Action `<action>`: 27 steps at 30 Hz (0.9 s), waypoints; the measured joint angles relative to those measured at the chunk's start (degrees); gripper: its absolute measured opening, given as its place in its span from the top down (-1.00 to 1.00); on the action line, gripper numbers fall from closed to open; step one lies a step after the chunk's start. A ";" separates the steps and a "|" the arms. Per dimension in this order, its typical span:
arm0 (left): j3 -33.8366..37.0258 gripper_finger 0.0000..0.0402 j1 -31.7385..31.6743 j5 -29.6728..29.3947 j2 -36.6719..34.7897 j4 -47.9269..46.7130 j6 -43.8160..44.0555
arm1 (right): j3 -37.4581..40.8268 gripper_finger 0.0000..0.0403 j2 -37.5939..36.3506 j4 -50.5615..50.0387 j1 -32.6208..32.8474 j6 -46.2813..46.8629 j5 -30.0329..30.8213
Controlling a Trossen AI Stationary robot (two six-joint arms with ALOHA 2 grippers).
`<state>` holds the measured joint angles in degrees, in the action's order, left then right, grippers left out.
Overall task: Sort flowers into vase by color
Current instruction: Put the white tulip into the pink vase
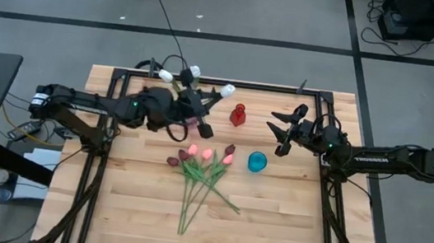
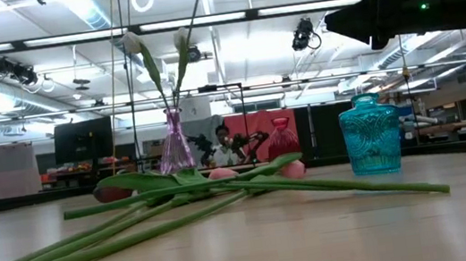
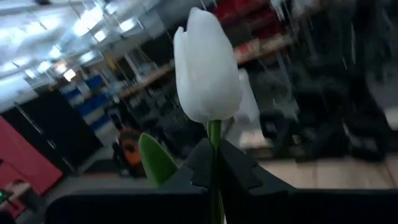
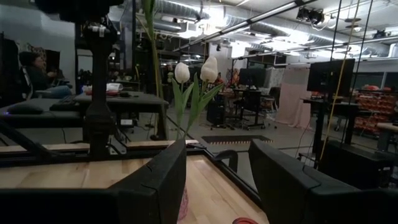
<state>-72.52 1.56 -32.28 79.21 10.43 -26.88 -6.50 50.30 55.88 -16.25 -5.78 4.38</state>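
While the left pincer is clenching a white tulip by its thin, bendy stem, the right pincer is hanging released.

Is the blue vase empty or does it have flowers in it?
Empty. The blue vase stands upright with nothing sticking out of its top; from above its mouth shows no stems. The pink and dark red tulips lie on the table beside it.
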 joint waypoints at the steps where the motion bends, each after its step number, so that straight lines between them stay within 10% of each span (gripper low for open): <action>1: 0.35 0.92 -0.04 -0.28 -0.40 0.12 -0.03 | 0.00 0.07 0.00 0.00 0.00 0.00 0.00; 27: 24.39 0.92 0.09 -10.19 -8.66 23.12 -0.74 | -0.04 0.07 0.33 0.13 0.00 -0.26 0.28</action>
<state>-48.13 1.65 -42.48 70.54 33.55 -27.62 -6.55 50.63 56.01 -16.25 -6.04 4.67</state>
